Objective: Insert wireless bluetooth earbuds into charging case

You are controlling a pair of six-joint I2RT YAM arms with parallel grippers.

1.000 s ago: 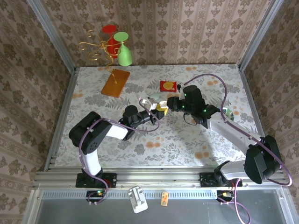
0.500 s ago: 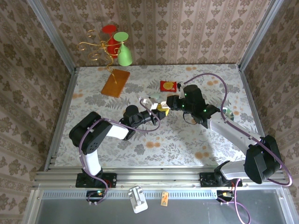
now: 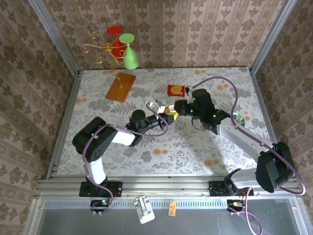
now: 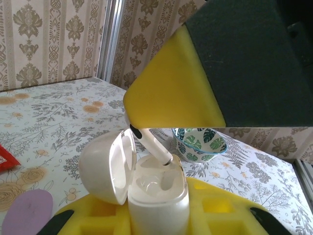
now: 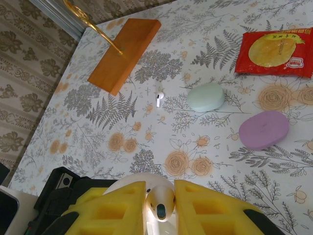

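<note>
Floral counter, busy wallpaper all round. We see the left end effector clamped on the open white charging case, lid flipped back. The right end effector pinches one earbud between its yellow pads, stem tip touching the case's open top. We also spot a second earbud lying loose near the mint case.

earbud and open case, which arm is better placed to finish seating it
Right. The right gripper is shut on the earbud, whose stem tip sits at a slot of the open charging case. The left gripper is shut on that case, so it can only steady it.
</note>
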